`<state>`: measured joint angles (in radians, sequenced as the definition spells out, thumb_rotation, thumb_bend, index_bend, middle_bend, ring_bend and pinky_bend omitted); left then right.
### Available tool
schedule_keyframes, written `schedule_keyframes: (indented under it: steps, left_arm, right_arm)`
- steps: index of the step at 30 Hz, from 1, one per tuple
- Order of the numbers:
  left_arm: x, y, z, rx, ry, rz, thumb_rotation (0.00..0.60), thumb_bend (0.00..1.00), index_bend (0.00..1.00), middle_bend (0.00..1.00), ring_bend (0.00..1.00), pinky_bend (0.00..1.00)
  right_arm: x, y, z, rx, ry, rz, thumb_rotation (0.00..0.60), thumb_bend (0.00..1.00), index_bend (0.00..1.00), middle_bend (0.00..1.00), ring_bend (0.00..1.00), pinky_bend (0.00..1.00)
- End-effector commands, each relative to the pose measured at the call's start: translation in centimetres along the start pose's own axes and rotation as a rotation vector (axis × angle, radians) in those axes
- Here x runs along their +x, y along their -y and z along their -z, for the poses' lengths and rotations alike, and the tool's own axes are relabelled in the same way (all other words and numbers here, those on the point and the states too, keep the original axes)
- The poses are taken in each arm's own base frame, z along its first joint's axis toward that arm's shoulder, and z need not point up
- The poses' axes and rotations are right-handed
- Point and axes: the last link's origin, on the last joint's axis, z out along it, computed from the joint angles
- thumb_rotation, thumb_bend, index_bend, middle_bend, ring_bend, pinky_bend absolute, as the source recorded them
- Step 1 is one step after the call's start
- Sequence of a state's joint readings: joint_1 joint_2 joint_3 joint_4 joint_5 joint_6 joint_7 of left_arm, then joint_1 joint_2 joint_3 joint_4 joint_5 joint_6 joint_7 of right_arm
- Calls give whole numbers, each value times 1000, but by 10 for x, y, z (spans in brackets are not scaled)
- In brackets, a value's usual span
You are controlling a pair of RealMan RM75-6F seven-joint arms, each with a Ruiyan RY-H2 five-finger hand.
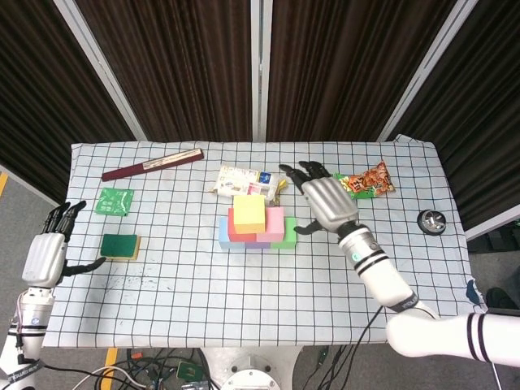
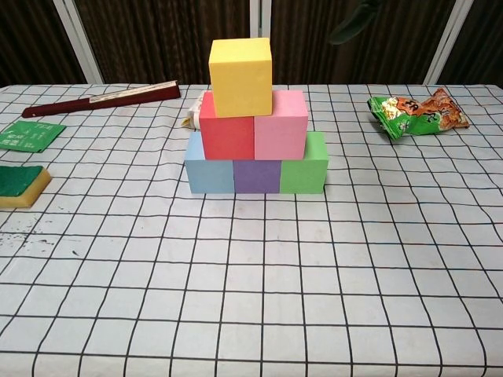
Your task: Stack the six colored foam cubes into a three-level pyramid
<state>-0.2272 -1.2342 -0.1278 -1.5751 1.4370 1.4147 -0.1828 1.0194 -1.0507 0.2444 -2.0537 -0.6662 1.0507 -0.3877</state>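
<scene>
Nearest, at the table's left edge, my left hand (image 1: 43, 256) hangs with fingers spread, holding nothing, the green sponge (image 1: 120, 245) just right of it. Mid-table, the cube pyramid (image 2: 255, 122) stands complete: blue, purple, green below; red, pink above; yellow cube (image 2: 240, 76) topmost. Right of it, my right hand (image 1: 325, 201) hovers spread, touching nothing. Farther right lies the snack bag (image 2: 416, 111).
</scene>
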Motion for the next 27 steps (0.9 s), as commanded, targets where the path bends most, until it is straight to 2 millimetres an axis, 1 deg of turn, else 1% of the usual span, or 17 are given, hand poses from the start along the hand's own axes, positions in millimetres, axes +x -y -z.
schedule_keyframes:
  steps: [1,2,3,5,6,8,9,12,13,15,18,23,27]
  left_arm:
    - [-2,0,0,1,5,-8,600,0,54,94,2,51]
    - [-3,0,-1,1,7,-9,600,0,54,94,2,51]
    - [-4,0,-1,1,10,-14,600,0,54,94,2,51]
    - [-5,1,-1,2,13,-20,600,0,54,94,2,51]
    - [-6,1,-1,4,10,-24,600,0,54,94,3,51]
    - [-8,2,0,5,10,-29,600,0,55,94,3,52]
    - [-10,2,1,3,17,-30,600,0,55,94,3,52]
    - [-13,4,5,-5,30,-32,600,0,55,94,2,52]
    - [-13,4,7,-11,32,-36,600,0,55,94,2,52]
    - [-11,5,9,-30,31,-51,600,0,58,94,2,52]
    - [-4,6,13,-51,23,-68,600,0,62,94,2,52]
    - [9,8,27,-48,32,-112,600,0,64,94,2,52]
    - [14,10,42,-25,43,-139,600,0,64,94,2,52]
  right_arm:
    - [10,-38,49,-116,-69,72,600,0,0,98,0,0]
    - [10,-47,61,-148,-80,87,600,0,0,74,0,0]
    - [9,-59,78,-191,-93,105,600,1,0,58,0,0]
    - [8,-73,105,-256,-107,137,600,29,0,15,0,0]
    - [8,-80,124,-285,-128,150,600,41,0,7,0,0]
    - [6,-90,150,-314,-173,156,600,60,0,0,0,0]
    - [3,-98,167,-332,-198,162,600,62,0,0,0,0]
    - [-8,-116,201,-373,-226,149,600,62,0,0,0,0]
    - [-12,-121,210,-381,-223,148,600,61,0,0,0,0]
    - [-21,-133,225,-401,-203,161,600,61,0,0,0,0]
    - [-32,-144,239,-427,-197,187,600,62,0,0,0,0]
    - [-46,-148,252,-420,-213,181,600,63,0,0,0,0]
    - [-50,-148,256,-404,-222,165,600,63,0,0,0,0]
